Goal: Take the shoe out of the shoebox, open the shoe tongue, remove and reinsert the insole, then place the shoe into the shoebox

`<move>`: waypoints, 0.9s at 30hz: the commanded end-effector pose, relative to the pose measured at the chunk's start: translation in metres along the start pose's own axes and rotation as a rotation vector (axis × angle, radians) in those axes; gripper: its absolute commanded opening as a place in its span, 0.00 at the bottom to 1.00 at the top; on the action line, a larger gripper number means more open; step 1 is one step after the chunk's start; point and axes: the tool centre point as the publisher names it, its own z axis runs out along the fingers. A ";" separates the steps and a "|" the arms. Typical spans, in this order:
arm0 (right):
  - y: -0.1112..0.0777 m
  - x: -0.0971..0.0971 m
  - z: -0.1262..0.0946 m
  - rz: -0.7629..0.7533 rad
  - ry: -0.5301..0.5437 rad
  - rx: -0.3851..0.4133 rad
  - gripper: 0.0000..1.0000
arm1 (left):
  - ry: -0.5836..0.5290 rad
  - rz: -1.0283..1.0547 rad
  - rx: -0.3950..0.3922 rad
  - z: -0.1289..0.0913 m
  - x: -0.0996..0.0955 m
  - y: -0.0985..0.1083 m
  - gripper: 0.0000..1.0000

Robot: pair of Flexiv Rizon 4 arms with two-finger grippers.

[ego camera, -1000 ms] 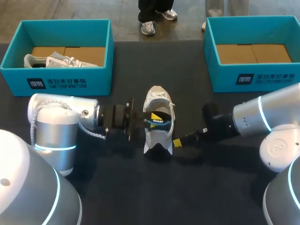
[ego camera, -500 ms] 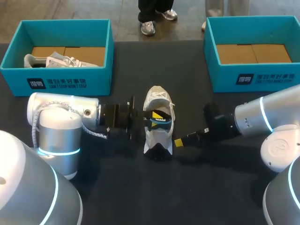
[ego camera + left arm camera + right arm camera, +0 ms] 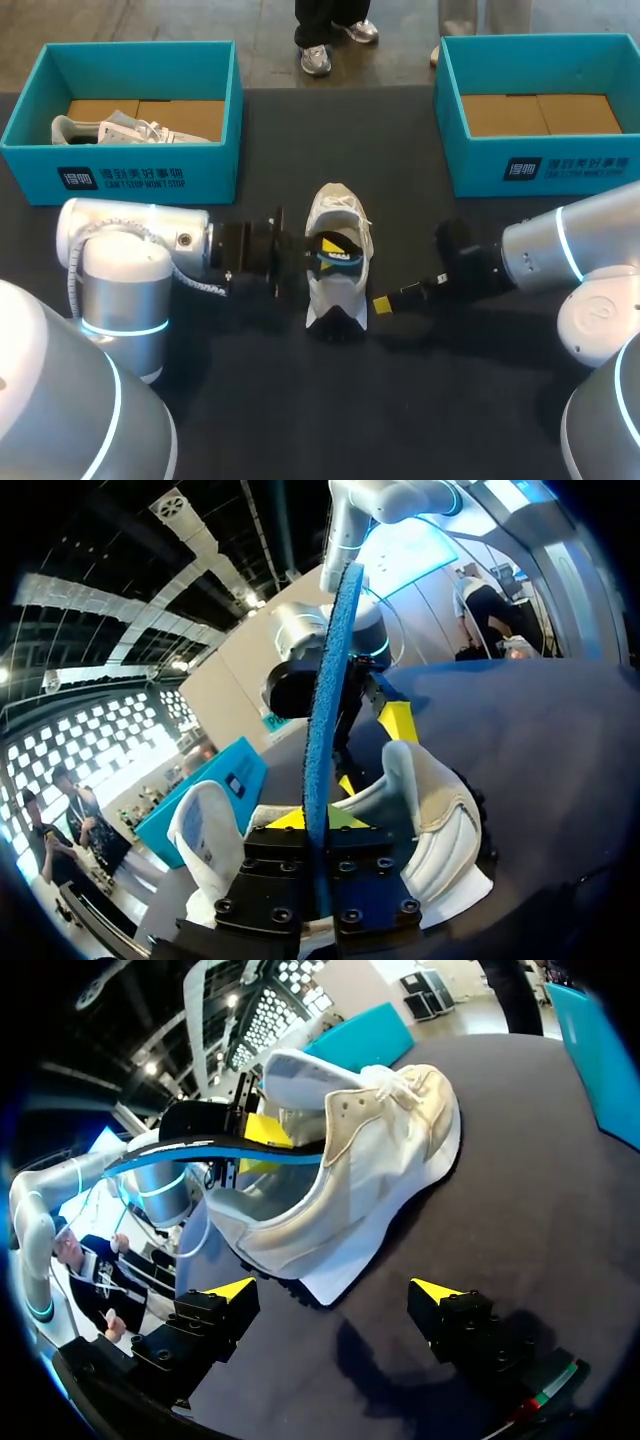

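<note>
Holding tight, my left gripper (image 3: 318, 818) has both yellow tips pressed on the blue insole (image 3: 325, 680), one tip on each side. The insole stands on its thin edge over the mouth of the white shoe (image 3: 335, 280). The shoe sits in the middle of the dark table (image 3: 300, 420), between the two arms, with its heel toward me and its laces pointing away.

My right gripper (image 3: 335, 1290) is low by the heel side of the shoe. Its fingers are spread wide and touch nothing.

A second ago the right gripper was just as near the shoe. It has stayed in place. The insole has shifted a little in the shoe's mouth, and my left arm has pulled back a bit to its own side. The shoe has not moved.

The left shoebox (image 3: 150, 175) is at the far left of the table with another shoe (image 3: 120, 130) lying in it. The right shoebox (image 3: 540, 165) is at the far right, and only brown card shows in its bottom.
</note>
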 end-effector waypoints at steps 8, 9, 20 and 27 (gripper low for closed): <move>0.003 0.001 0.005 0.003 -0.004 0.004 1.00 | -0.011 0.005 0.046 -0.007 0.001 -0.016 0.82; 0.003 0.001 0.006 0.003 -0.004 0.005 1.00 | -0.012 0.007 0.052 -0.007 0.001 -0.017 0.81; 0.005 0.002 0.007 0.004 -0.005 0.004 1.00 | -0.012 0.006 0.076 -0.009 -0.001 -0.021 0.56; 0.004 0.001 0.009 0.007 -0.003 0.006 1.00 | -0.022 -0.001 0.103 -0.009 -0.002 -0.024 0.45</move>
